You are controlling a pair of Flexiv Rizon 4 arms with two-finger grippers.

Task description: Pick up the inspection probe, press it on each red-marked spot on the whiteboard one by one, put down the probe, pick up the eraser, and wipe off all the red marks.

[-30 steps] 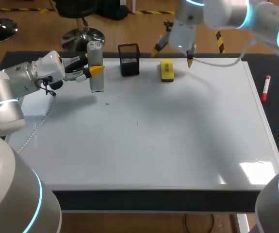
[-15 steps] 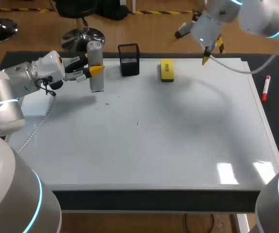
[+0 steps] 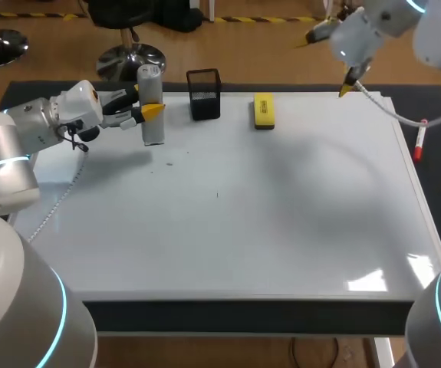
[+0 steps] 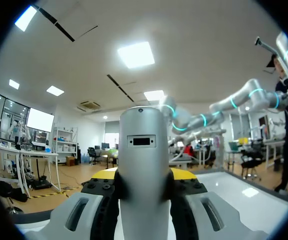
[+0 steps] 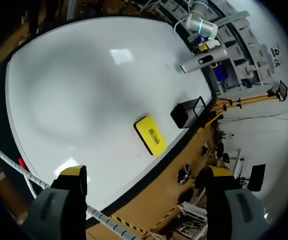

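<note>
The grey cylindrical probe [image 3: 152,115] stands upright at the whiteboard's [image 3: 243,222] back left, with my left gripper [image 3: 145,102] shut on it. In the left wrist view the probe [image 4: 142,160] fills the gap between the fingers of that gripper [image 4: 142,186]. The yellow eraser [image 3: 264,110] lies flat at the back middle of the board. My right gripper [image 3: 329,64] hangs open and empty above the back right corner. From its own view, the right gripper [image 5: 145,175] looks down on the eraser [image 5: 151,135] and the distant probe [image 5: 204,60]. Two tiny dark specks [image 3: 169,162] mark the board.
A black mesh pen holder [image 3: 204,93] stands between the probe and the eraser. A red marker [image 3: 419,140] lies on the dark mat right of the board. A white cable [image 3: 389,113] trails from my right arm over the board's back right corner.
My right arm has swung rightward and back, from above the eraser to above the back right corner, still open. The left arm and the probe have not moved.
</note>
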